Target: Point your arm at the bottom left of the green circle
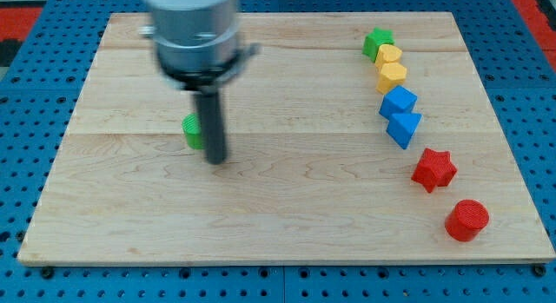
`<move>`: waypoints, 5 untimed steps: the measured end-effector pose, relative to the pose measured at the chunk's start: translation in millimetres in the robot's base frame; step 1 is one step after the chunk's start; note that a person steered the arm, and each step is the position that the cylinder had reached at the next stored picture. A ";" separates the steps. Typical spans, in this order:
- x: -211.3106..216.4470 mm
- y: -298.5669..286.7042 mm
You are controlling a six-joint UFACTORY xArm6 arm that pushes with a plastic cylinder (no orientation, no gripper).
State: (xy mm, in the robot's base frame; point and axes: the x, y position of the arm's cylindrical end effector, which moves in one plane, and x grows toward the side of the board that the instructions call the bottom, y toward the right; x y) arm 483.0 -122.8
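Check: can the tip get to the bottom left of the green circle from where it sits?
Probably yes. My tip is just right of and below the green circle, which the rod partly hides. No other block lies near it on the board, so the short way round looks free.

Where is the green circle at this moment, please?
The green circle lies left of centre on the wooden board, mostly hidden behind my rod, with my tip just to its lower right, far from the other blocks.

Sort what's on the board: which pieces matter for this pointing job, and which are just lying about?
In the job: green circle, partly hidden behind the rod; my tip, just to its lower right.

Lying about: green block, two yellow blocks, two blue blocks, red star, red cylinder.
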 end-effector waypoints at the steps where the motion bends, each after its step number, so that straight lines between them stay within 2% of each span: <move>1: -20.4 -66.7; 2: -29.0 -78.8; 4: -1.2 8.1; 5: -71.0 37.0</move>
